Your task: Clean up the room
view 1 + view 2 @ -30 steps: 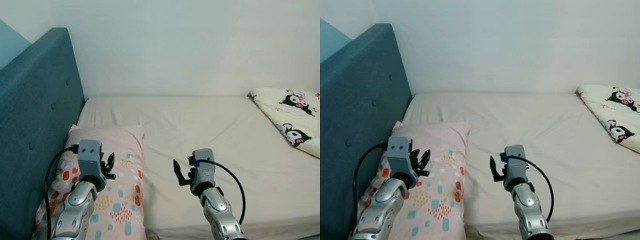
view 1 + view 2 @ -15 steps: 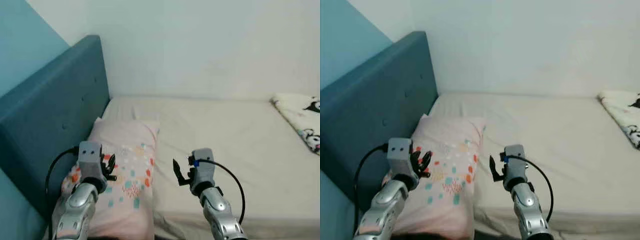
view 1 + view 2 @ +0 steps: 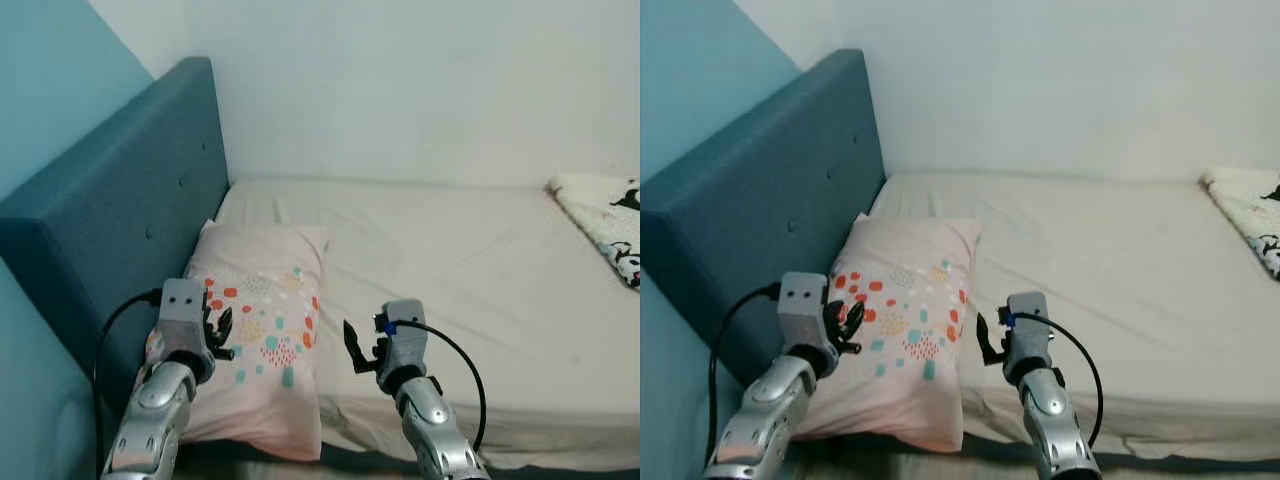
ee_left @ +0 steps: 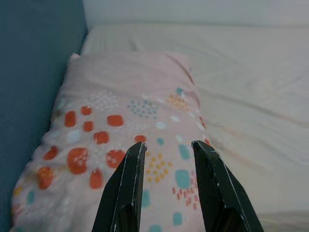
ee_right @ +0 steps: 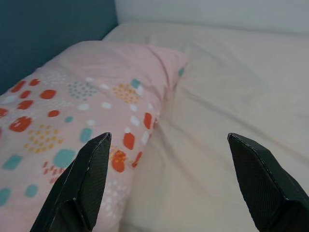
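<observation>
A pink pillow (image 3: pixel 265 330) with coloured dots and patches lies on the bed's left side, against the blue headboard (image 3: pixel 120 210). My left gripper (image 3: pixel 215 330) hovers over the pillow's near left part, its black fingers (image 4: pixel 136 159) a little apart with nothing between them. My right gripper (image 3: pixel 356 348) is held above the sheet just right of the pillow (image 5: pixel 87 111). Its fingers (image 5: pixel 91 164) are spread wide and empty. A white blanket (image 3: pixel 610 215) with black cartoon figures lies at the bed's far right.
The cream sheet of the bed (image 3: pixel 470 260) stretches between pillow and blanket. A white wall (image 3: pixel 400 90) runs behind the bed. The mattress's front edge (image 3: pixel 520 440) is near the lower border, with a dark gap below it.
The camera has pulled back and turned left, so the headboard and the bed's front edge show more and the blanket has slid to the right. Both arms hold the same pose.
</observation>
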`<state>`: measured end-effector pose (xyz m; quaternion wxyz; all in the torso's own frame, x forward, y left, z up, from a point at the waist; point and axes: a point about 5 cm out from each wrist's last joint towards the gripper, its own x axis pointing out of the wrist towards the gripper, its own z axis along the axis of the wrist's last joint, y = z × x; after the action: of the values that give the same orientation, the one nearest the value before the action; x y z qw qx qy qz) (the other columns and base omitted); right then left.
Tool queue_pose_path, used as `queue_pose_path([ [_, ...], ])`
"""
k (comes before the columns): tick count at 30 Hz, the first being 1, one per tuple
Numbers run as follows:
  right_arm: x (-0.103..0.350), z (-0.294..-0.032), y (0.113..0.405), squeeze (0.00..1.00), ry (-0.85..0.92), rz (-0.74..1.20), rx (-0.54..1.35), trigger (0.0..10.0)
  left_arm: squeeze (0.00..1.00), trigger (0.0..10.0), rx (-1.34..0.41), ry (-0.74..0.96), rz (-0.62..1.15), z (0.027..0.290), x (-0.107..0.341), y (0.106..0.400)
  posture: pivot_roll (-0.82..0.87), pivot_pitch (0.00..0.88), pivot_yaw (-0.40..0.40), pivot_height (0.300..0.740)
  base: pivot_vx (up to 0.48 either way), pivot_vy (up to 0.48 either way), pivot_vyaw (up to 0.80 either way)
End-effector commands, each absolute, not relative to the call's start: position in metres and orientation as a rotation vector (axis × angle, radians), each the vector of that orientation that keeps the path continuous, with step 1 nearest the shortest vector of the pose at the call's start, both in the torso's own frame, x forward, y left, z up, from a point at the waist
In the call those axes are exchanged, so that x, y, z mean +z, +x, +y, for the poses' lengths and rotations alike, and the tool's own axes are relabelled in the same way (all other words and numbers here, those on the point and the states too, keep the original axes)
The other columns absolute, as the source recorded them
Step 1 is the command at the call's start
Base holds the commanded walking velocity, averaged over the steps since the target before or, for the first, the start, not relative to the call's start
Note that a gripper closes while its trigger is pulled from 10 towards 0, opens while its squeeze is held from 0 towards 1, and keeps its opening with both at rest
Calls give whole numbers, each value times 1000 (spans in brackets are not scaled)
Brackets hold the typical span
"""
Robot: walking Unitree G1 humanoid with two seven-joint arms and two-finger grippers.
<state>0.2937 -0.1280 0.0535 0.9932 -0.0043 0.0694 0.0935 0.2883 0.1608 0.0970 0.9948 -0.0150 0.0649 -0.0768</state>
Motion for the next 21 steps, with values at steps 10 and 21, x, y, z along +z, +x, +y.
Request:
queue_pose_path([
  [10,52,-131,293,0,14,136,164,10000,0,10000,-112,17,158,166,93,293,55,11,-26,740,0,0,0],
  [21,48,-135,291,0,-27,168,181,10000,0,10000,-84,-2,152,165,89,293,37,12,-43,740,0,0,0],
])
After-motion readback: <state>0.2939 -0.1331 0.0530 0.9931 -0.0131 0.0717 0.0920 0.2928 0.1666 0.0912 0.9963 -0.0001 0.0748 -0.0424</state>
